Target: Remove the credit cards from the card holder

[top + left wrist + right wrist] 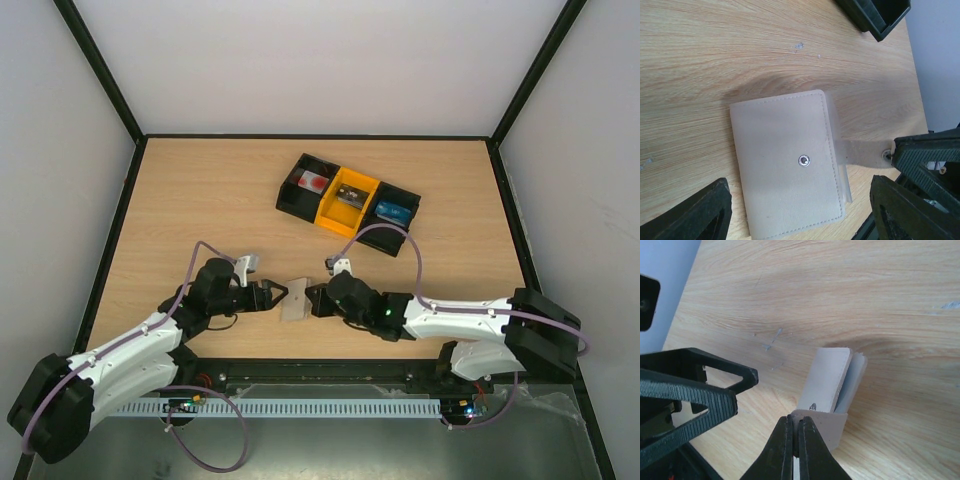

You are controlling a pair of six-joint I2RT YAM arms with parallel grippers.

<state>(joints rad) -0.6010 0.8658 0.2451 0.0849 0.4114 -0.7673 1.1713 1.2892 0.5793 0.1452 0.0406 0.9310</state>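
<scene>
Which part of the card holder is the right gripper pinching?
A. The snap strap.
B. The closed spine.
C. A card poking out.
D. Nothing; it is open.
A: in the right wrist view the right gripper is shut on the snap strap of the card holder.

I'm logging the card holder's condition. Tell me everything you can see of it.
The card holder is a pale beige, leather-like fold with stitched edges and a metal snap. Its undone strap is pinched in the shut right gripper. Its leaves gape slightly; no cards show. The open left gripper flanks it without touching.
</scene>
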